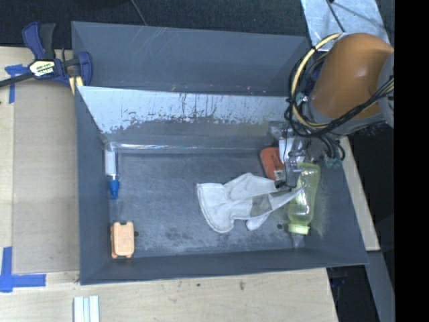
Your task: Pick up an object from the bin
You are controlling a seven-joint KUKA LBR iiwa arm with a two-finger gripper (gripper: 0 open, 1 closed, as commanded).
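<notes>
The arm comes in from the right, its orange-covered wrist [348, 72] above the bin [188, 59]'s right wall; the gripper [287, 178] points down onto the right end of a crumpled white cloth [228, 203], between a reddish block [269, 159] and a pale green bottle [303, 203]; whether it is clenched or released cannot be told.

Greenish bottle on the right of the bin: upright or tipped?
Tipped: the bottle lies on its side, lengthwise along the right wall of the bin.
</notes>
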